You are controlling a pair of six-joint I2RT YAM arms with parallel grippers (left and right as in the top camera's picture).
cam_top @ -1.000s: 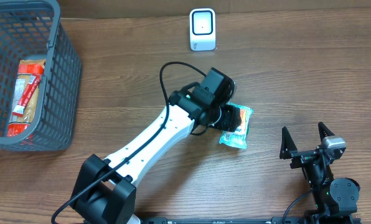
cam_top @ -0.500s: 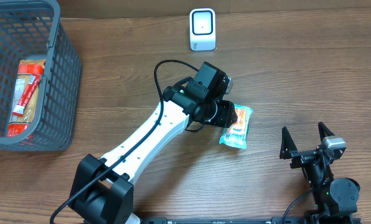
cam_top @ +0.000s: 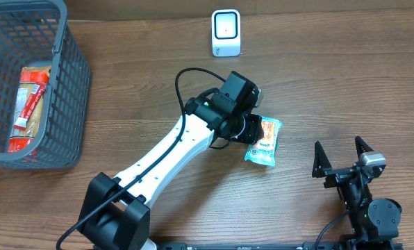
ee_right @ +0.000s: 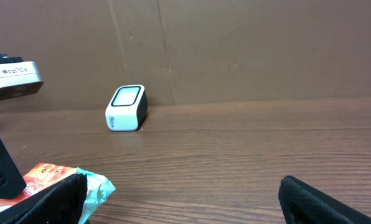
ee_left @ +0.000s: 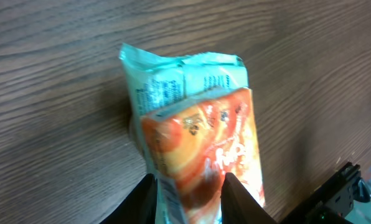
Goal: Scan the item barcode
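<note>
Orange-and-teal snack packet (cam_top: 265,143) not yet lifted, lying on the table (cam_top: 346,83) well apart from the white scanner (cam_top: 226,32)

Over the last second the left gripper (ee_left: 187,198) has narrowed a lot. Its fingers are now at the packet's lower end, but I honestly can't tell if they have hold of it or are even touching it. Right gripper (cam_top: 341,160) sits off to the side with its fingers wide apart, holding nothing. So I can't say whether the grab has begun. Lifting the packet and showing its barcode to the scanner are yet to be done.
</note>
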